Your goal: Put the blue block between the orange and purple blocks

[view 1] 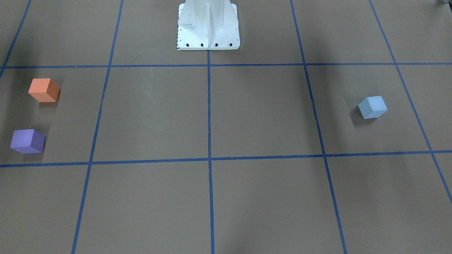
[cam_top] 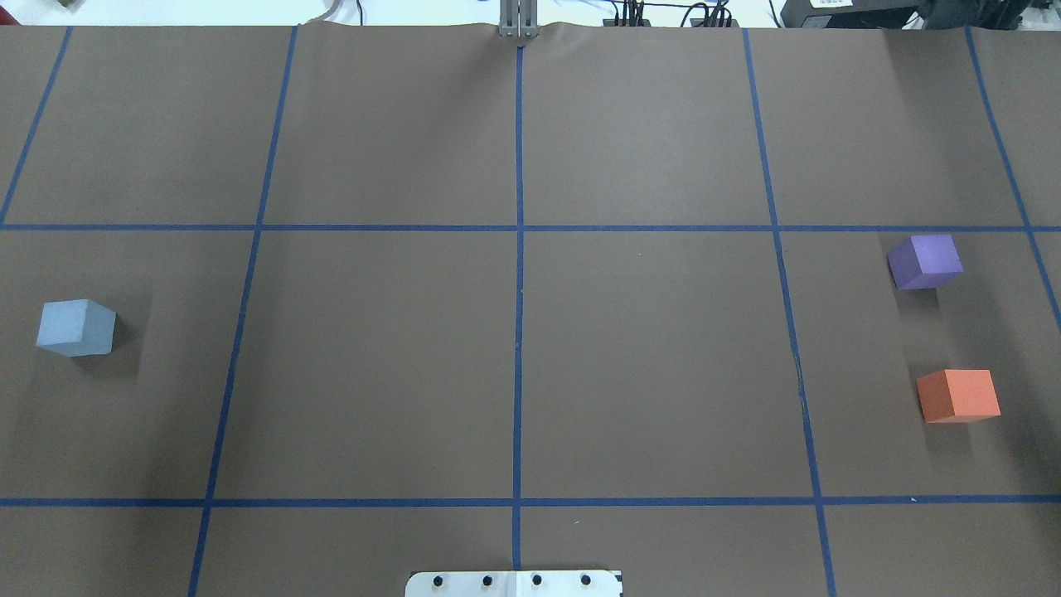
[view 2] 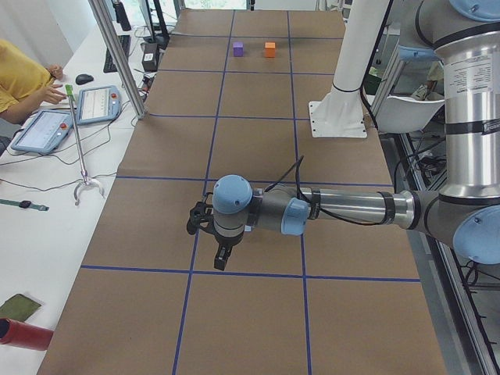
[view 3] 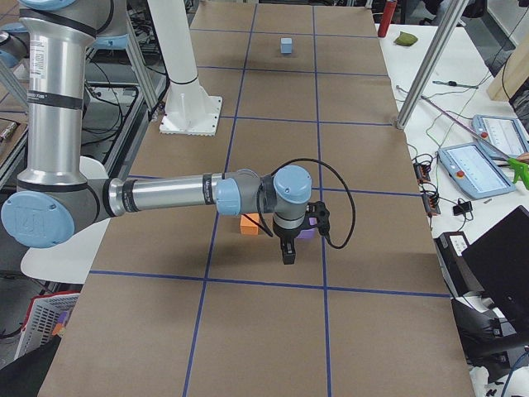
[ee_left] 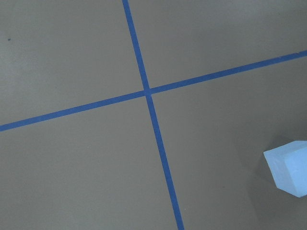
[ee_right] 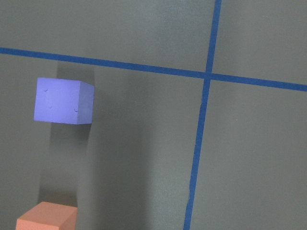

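The light blue block sits alone on the brown table at the robot's left; its corner shows in the left wrist view. The orange block and the purple block sit apart at the robot's right, with a gap between them; both show in the right wrist view, purple and orange. My left gripper hangs above the table near the blue block. My right gripper hangs above the orange and purple pair. I cannot tell whether either gripper is open or shut.
The white robot pedestal stands at the table's robot side. Blue tape lines divide the brown surface into squares. A side bench with tablets and metal poles runs along the table's far edge.
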`<state>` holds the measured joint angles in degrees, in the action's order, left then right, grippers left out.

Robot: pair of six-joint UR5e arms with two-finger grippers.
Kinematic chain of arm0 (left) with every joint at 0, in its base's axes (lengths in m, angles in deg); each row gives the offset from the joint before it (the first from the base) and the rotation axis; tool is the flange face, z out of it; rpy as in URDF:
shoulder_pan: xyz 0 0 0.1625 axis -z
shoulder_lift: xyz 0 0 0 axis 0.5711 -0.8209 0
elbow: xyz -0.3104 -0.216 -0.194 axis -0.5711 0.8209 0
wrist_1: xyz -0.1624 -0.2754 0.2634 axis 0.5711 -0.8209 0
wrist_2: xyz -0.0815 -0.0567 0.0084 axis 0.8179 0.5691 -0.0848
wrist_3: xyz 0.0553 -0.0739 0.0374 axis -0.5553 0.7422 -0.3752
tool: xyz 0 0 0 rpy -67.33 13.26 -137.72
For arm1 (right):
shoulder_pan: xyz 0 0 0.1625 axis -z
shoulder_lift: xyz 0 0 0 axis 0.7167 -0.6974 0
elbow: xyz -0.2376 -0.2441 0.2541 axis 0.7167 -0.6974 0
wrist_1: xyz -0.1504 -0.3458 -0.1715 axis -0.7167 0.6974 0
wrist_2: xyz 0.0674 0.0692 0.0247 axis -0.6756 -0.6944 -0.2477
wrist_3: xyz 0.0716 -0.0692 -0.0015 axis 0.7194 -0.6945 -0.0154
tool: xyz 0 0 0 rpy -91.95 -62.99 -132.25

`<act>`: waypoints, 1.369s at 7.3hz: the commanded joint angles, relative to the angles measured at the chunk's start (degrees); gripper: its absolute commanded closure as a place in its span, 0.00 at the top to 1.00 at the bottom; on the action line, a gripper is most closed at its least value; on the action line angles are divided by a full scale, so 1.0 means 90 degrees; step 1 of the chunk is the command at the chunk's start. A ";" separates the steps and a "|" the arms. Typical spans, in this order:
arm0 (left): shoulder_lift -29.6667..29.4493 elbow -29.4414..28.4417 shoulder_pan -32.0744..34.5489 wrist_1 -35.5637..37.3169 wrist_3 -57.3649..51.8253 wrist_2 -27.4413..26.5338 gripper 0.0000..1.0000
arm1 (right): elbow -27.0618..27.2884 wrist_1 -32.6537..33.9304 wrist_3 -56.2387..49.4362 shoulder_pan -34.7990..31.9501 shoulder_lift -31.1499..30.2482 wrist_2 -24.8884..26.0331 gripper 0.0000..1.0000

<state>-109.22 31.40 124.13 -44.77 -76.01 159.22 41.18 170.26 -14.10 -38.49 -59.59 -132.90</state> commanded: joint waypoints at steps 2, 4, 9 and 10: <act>0.0006 0.0036 0.0000 0.0319 -0.0015 0.0137 1.00 | -0.0102 -0.0010 0.0014 0.0116 0.0047 0.0141 1.00; 0.0278 0.0036 0.0019 0.0076 -0.0084 0.0156 1.00 | -0.0102 0.0000 0.0014 0.0116 0.0038 0.0141 1.00; 0.0504 -0.0042 -0.1020 -0.1475 0.2535 0.0225 1.00 | -0.0151 0.0000 0.0014 0.0184 0.0037 -0.0093 1.00; 0.0146 -0.0071 -0.1644 -0.1710 0.3288 0.0148 1.00 | -0.0151 0.0000 0.0014 0.0194 0.0038 -0.0093 1.00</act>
<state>-105.40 30.93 115.44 -57.21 -54.79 161.07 39.87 170.26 -13.97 -36.87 -59.28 -133.66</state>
